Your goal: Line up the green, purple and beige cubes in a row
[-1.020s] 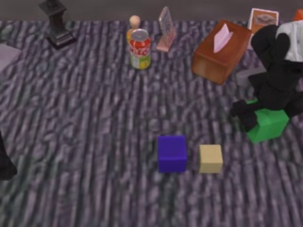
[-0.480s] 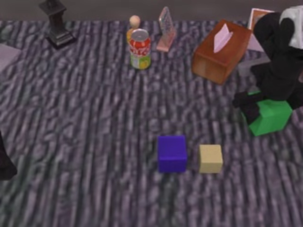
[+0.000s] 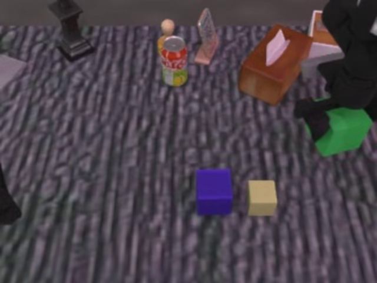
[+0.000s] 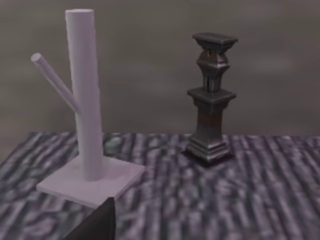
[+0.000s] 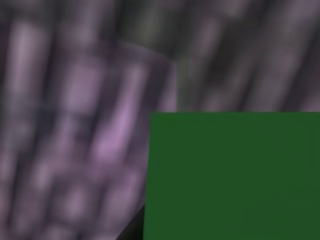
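The right gripper point(image 3: 323, 121), clamped on the green cube point(image 3: 347, 132), has lifted it off the table. The tissue box point(image 3: 274, 56) stands just behind it; the purple cube point(image 3: 214, 190) and beige cube point(image 3: 262, 197) sit well to its left.

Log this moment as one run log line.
right gripper: on green cube, far right | purple cube, beige cube: side by side | left arm: parked

No legible text, numbers or brand names are present in any view. The can point(image 3: 175, 61) carries a red band with white markings too blurred to read. The picture-topped box point(image 3: 321, 36) shows no readable lettering.
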### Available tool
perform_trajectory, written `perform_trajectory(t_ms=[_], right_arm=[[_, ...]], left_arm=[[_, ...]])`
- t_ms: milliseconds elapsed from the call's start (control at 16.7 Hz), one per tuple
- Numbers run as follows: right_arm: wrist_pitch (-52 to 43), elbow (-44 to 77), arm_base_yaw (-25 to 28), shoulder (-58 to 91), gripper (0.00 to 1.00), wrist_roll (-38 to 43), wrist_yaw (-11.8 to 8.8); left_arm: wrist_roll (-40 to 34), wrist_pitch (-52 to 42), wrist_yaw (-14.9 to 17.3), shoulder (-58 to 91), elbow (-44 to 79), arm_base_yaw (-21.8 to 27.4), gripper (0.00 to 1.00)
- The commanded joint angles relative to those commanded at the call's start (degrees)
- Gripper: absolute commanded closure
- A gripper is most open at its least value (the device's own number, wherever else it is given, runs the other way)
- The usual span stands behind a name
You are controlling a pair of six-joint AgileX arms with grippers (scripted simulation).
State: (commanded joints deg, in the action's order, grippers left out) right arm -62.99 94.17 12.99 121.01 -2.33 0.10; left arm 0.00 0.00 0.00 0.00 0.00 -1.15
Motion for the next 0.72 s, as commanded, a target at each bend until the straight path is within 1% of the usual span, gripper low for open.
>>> perform_trajectory(t_ms=[120,300,480,720], right_arm=[[-0.49,0.78,0.66,0.59,1.00,0.77,0.01],[-3.80,6.46,4.87,4.52,1.00,6.29,0.07],[-9.28,17.55,11.63,10.82,1.00,15.82,0.17],[-17.81,36.55,22.43,20.20,1.00,31.88,0.25]], left_arm=[[0.00,0.00,0.00,0.00,0.00,0.00,0.00],[0.00,0.00,0.00,0.00,0.00,0.00,0.00],[0.00,0.00,0.00,0.00,0.00,0.00,0.00],[0.00,0.00,0.00,0.00,0.00,0.00,0.00]])
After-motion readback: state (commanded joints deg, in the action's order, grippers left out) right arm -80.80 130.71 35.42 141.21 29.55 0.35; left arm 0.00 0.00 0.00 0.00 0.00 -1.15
